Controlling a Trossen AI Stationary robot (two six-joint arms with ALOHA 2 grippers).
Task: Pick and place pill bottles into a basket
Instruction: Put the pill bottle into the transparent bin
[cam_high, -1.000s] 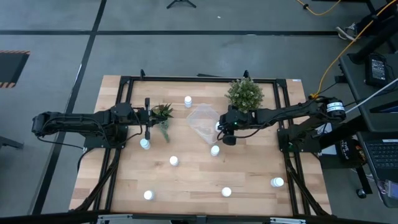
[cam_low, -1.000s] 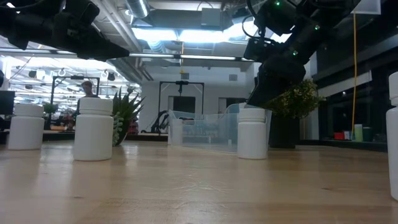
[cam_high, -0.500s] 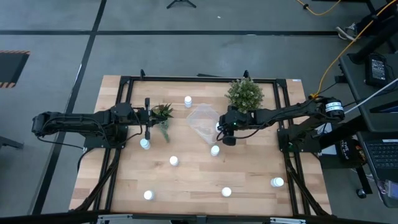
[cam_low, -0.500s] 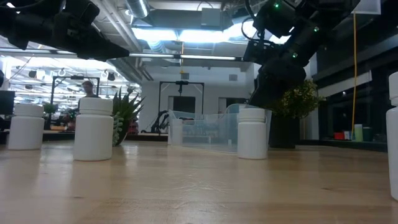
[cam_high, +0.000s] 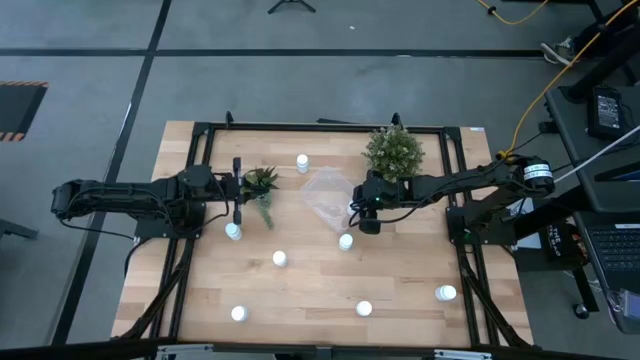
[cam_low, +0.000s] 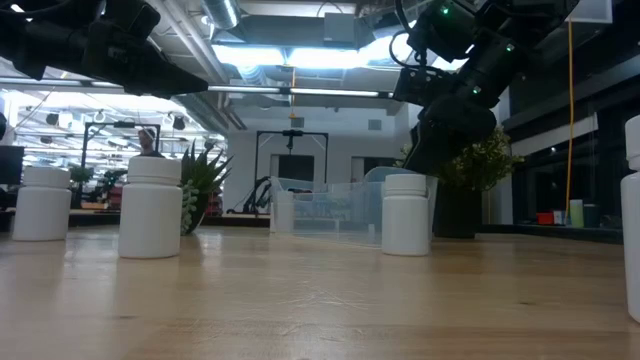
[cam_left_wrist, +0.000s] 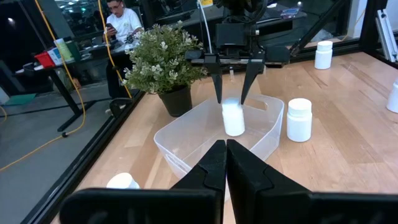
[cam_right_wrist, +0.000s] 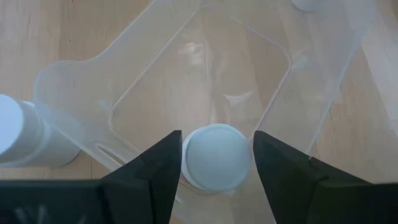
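The clear basket (cam_high: 322, 190) sits mid-table, between a spiky plant and a bushy plant. My right gripper (cam_high: 355, 208) hangs over the basket's right part, part open around a white pill bottle (cam_right_wrist: 216, 155), which also shows in the left wrist view (cam_left_wrist: 233, 119). Several other white pill bottles stand upright on the table, among them one just in front of the basket (cam_high: 345, 241), one at the far side (cam_high: 302, 161) and one by the left arm (cam_high: 232, 231). My left gripper (cam_left_wrist: 225, 163) is shut and empty, above the table left of the spiky plant. My right gripper has the bottle's top (cam_left_wrist: 232, 106) between its two fingers (cam_right_wrist: 165, 168), one on each side of the round cap. The fingers point down from above. The bottle is upright inside the basket; whether its base rests on the basket's floor I cannot tell.
The bushy plant (cam_high: 393, 150) stands just behind my right gripper, and the spiky plant (cam_high: 262, 181) just right of my left gripper. More bottles stand near the front edge (cam_high: 238, 313) (cam_high: 364, 308) (cam_high: 445, 293). A person shows beyond the table (cam_left_wrist: 121, 22).
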